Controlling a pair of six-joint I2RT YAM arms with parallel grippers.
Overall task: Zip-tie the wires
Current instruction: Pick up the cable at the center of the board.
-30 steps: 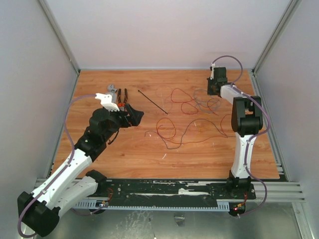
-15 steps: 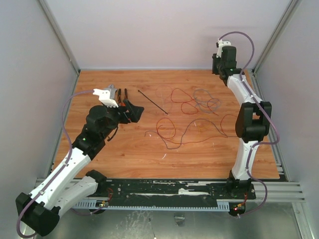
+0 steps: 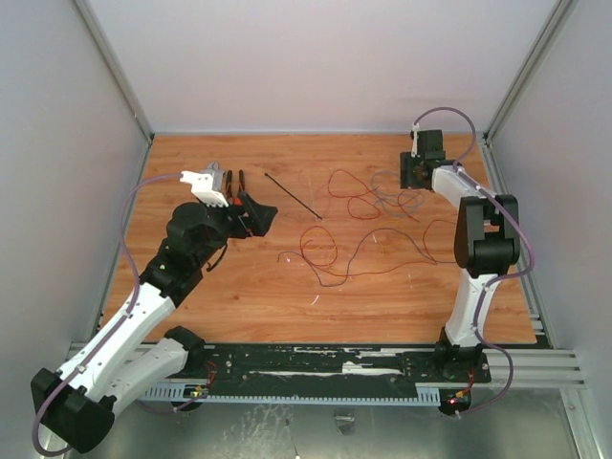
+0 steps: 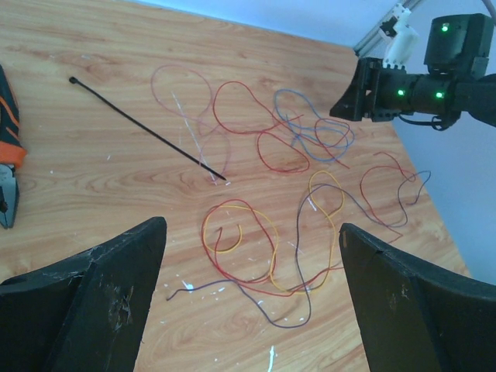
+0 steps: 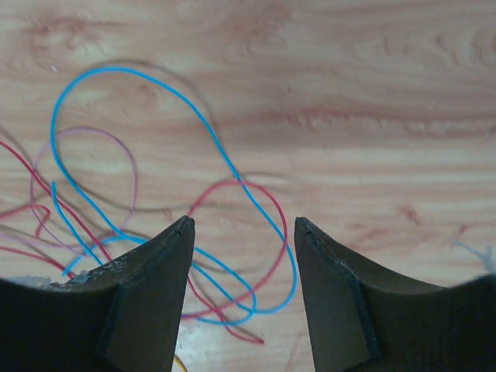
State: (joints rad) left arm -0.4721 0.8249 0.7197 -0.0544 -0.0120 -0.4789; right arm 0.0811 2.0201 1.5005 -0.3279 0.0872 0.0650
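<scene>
Overhead, the right gripper, jaws partly apart and empty, hangs over the far-right loops of the wires, while the wide-open left gripper sits nearer the zip tie, lying diagonally just left of the tangle.

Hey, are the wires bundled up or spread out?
Spread out. The wires lie in loose separate loops across the table, and the zip tie lies straight beside them, unfastened.
</scene>
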